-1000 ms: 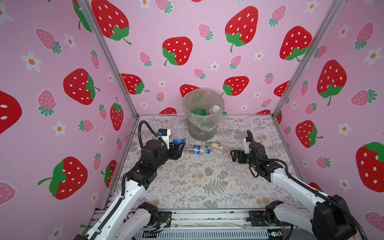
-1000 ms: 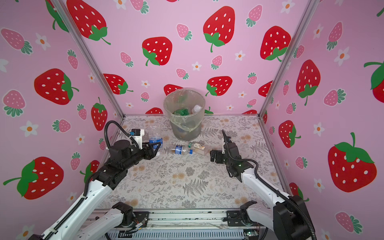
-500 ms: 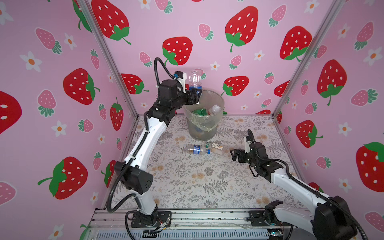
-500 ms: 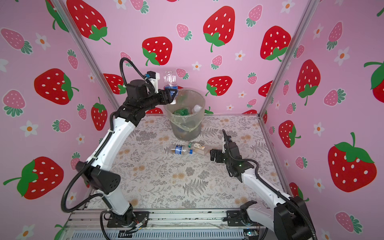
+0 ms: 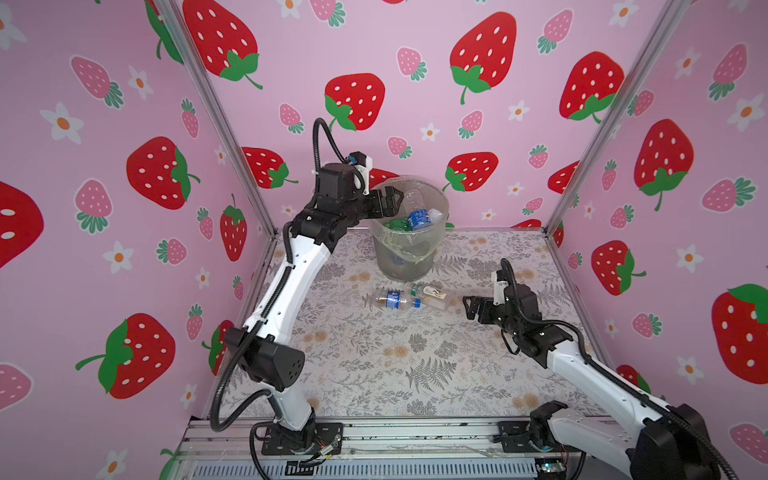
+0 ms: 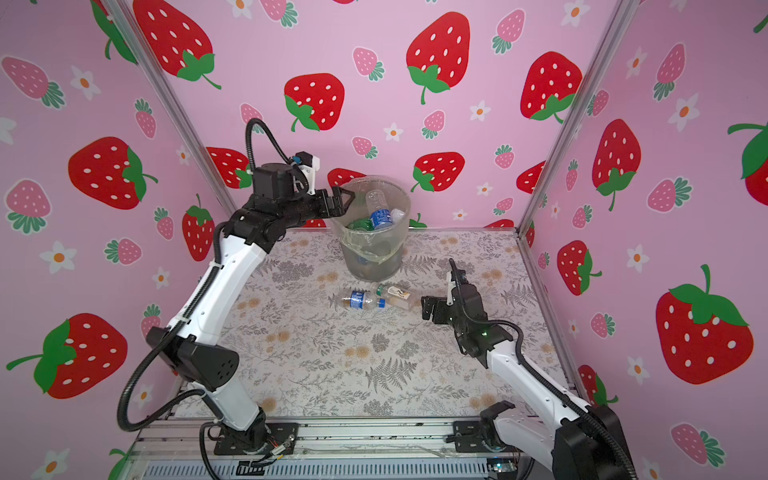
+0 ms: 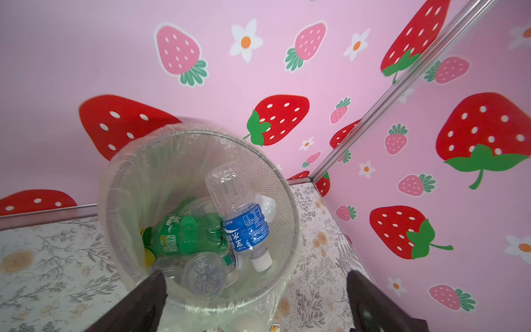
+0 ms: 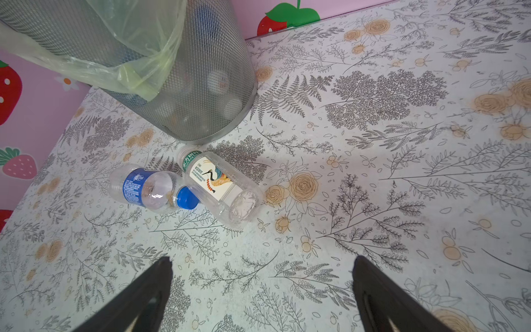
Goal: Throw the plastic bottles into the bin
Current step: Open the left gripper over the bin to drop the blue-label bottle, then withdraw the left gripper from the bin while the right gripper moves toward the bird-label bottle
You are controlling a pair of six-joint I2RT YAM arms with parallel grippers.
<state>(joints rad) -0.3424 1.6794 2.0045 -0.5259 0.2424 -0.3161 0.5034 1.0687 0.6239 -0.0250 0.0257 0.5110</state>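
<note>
The bin [image 5: 409,266] [image 6: 374,266] stands at the back of the table, lined with a clear bag. My left gripper [image 5: 392,201] [image 6: 345,197] [image 7: 255,277] hangs open over its near-left rim, holding nothing. Inside the bin a clear bottle with a blue label [image 7: 244,224] [image 5: 417,218] leans cap down on a green bottle [image 7: 184,232] and other clear ones. Two plastic bottles lie on the table in front of the bin: one with a blue label and cap [image 5: 390,300] [image 8: 146,188], one with a cream label [image 5: 430,294] [image 8: 218,184]. My right gripper [image 5: 467,307] [image 8: 263,260] sits open just right of them, empty.
Pink strawberry walls close in the left, back and right sides, with aluminium posts [image 5: 582,158] at the back corners. The table has a floral cover [image 5: 374,365]. A metal rail [image 5: 415,436] runs along the front edge.
My left arm rose from the table to above the bin with the blue-labelled bottle, then opened; the bottle now sits inside the bin. The right arm has not moved.
</note>
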